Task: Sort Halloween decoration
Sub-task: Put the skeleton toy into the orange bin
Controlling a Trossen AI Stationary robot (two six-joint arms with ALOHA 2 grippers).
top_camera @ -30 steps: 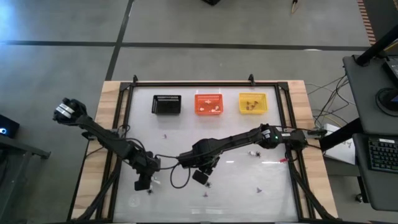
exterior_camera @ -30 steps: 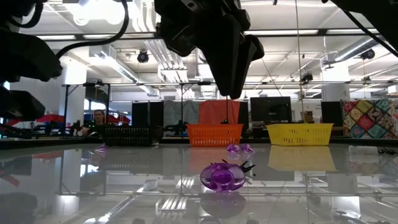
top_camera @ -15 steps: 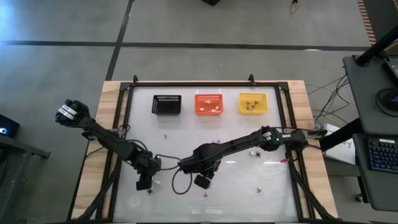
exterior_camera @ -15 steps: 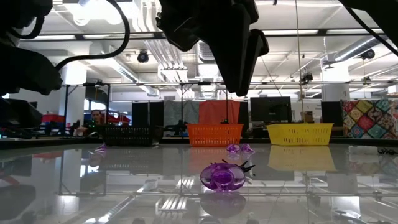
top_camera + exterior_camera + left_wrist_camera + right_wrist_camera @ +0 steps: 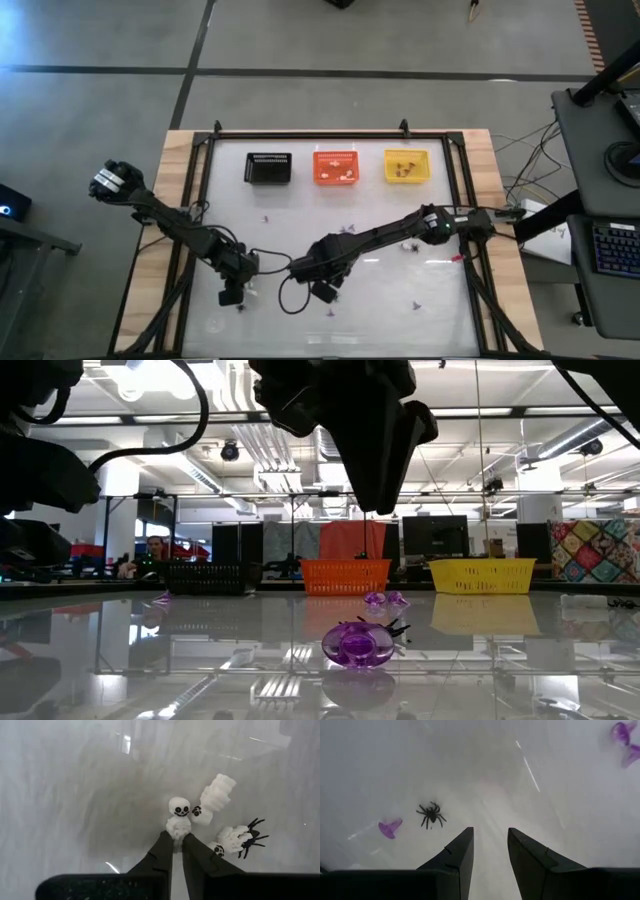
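High view: the glass-topped table [image 5: 440,310] carries both arms low over its near half, with a black basket [image 5: 268,168], an orange basket [image 5: 336,166] and a yellow basket [image 5: 406,166] in a row along the far edge, well apart from either claw.

The left gripper [image 5: 177,838] sits at the near left of the table. Its fingers are clenched on the lower body of a white skeleton figure [image 5: 178,815]. The figure's long axis runs straight out from the fingertips, and its skull with black eyes points away from the claw. Just beyond and to one side lies a ribbed white piece [image 5: 215,800], set at a slant. Beside the fingers rests a second white skull piece [image 5: 227,840] with a small black spider [image 5: 251,836] touching it.

The right gripper [image 5: 490,842] hangs near the table's middle, fingers parted and holding nothing. Ahead of it and off to one side lies a black spider [image 5: 431,814], legs spread flat, and just past that a purple trinket [image 5: 389,828]. Two more purple pieces [image 5: 625,740] lie far off to the other side.

Low view: a purple ring [image 5: 360,644] lies on the glass under the right arm.
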